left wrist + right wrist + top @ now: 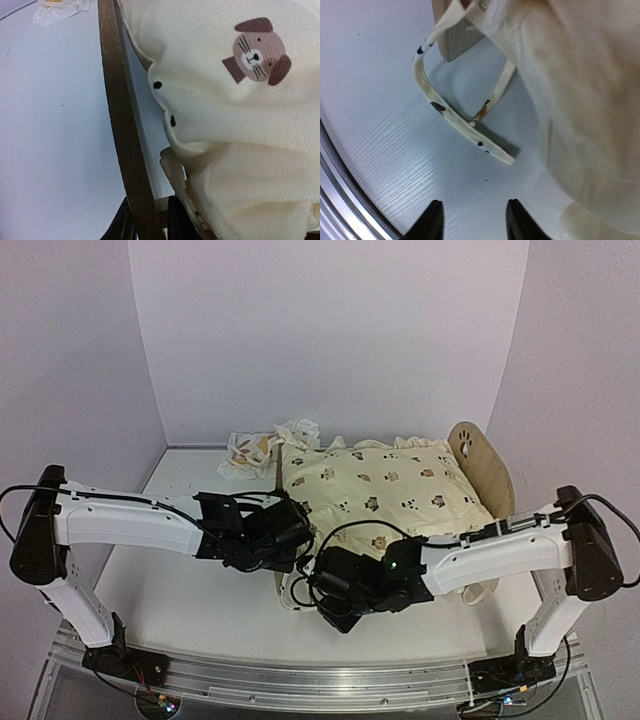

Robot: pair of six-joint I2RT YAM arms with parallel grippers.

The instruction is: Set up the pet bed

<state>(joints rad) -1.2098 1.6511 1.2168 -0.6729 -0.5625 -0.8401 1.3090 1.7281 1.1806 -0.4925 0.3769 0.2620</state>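
One pet bed [487, 466], lengthwise, pointing far-right

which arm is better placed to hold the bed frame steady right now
Left. The left gripper straddles the pet bed's wooden edge; the right gripper hangs open over the table, beside the quilt's tie.

Cream quilt [385, 490] with little animal prints lies puffed up right ahead of me, its edge spilling over the near side. A spotted tie [455, 120] loops out flat on the white worktop [190, 590]. Back left, a small leaf-print pillow [248, 452] sits crumpled just beside the quilt's far corner.
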